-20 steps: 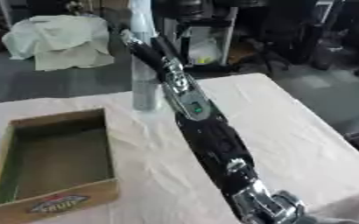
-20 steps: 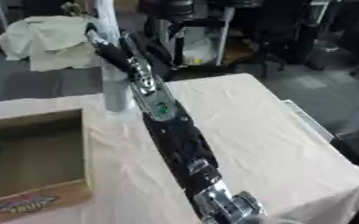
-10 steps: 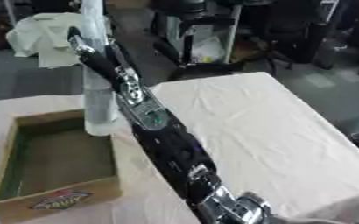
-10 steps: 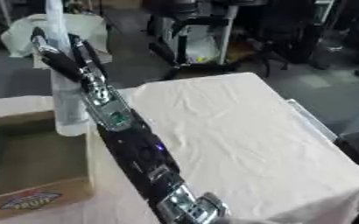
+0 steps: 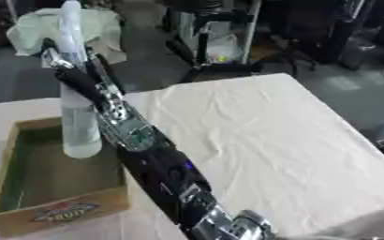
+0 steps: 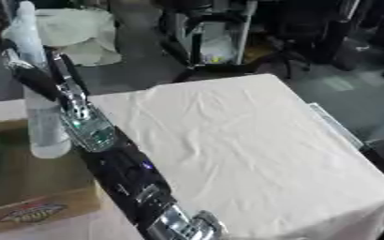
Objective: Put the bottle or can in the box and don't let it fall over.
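Bottle [image 5: 79, 123] upright over box [image 5: 56, 206] — right hand [image 5: 68, 70] gripping

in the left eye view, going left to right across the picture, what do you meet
box → bottle → right hand shut round the bottle → the bare cloth-covered table

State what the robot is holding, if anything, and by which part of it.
The right hand holds a tall clear bottle around its upper body, below the neck, upright over the wooden box.
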Available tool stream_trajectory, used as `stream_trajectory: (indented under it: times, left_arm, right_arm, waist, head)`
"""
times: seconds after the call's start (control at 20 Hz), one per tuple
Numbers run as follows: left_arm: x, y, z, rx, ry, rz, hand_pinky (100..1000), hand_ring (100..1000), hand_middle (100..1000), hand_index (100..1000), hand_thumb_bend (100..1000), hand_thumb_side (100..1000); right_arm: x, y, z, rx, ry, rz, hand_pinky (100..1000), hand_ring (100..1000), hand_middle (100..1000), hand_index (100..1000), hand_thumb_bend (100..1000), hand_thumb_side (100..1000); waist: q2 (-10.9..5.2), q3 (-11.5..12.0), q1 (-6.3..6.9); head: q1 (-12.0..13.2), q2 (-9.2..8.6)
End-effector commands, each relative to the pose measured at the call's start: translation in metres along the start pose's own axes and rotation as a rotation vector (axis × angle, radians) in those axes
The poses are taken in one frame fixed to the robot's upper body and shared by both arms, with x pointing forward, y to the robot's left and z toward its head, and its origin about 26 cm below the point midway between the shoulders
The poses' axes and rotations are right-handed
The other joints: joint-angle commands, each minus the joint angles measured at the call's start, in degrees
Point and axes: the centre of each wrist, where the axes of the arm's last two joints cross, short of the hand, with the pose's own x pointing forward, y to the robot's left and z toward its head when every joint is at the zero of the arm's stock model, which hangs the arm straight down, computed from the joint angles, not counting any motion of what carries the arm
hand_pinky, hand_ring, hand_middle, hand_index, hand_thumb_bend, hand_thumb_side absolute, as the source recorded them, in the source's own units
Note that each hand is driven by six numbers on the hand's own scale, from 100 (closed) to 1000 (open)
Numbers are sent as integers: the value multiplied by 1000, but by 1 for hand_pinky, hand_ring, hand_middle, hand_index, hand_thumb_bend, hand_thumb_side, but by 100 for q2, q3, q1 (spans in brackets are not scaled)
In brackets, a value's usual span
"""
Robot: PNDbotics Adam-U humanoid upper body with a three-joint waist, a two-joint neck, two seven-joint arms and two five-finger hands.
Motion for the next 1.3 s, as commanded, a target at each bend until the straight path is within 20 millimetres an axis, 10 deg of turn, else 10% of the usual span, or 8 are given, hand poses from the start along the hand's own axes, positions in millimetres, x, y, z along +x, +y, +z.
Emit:
stream_trajectory:
  times: [0.05, 0.85, 1.05, 1.3]
  left_arm:
    - [10, -3, -6, 8, -47, 1, 1000, 1000, 1000, 779, 161, 743]
    - [13, -12, -15, -22, -78, 23, 1000, 1000, 1000, 777, 158, 747]
    - [13, -13, -16, -30, -78, 23, 1000, 1000, 1000, 777, 157, 748]
    - [13, -13, -15, -27, -76, 21, 1000, 1000, 1000, 778, 157, 749]
  right_arm:
    - [2, 5, -1, -11, -22, 12, 167, 236, 260, 192, 100, 470]
    - [-8, 13, 9, -35, -28, 76, 198, 272, 296, 195, 100, 470]
    - [-10, 17, 12, -29, -34, 99, 343, 383, 410, 296, 100, 470]
    - [-19, 21, 18, 33, 9, 187, 685, 728, 773, 625, 100, 470]
  waist:
    - [-29, 28, 55]
    - [176, 163, 100]
    - [209, 172, 101]
    - [201, 156, 97]
  head:
    - [-37, 32]
    - [-424, -332]
    - [-425, -297]
    - [-258, -158]
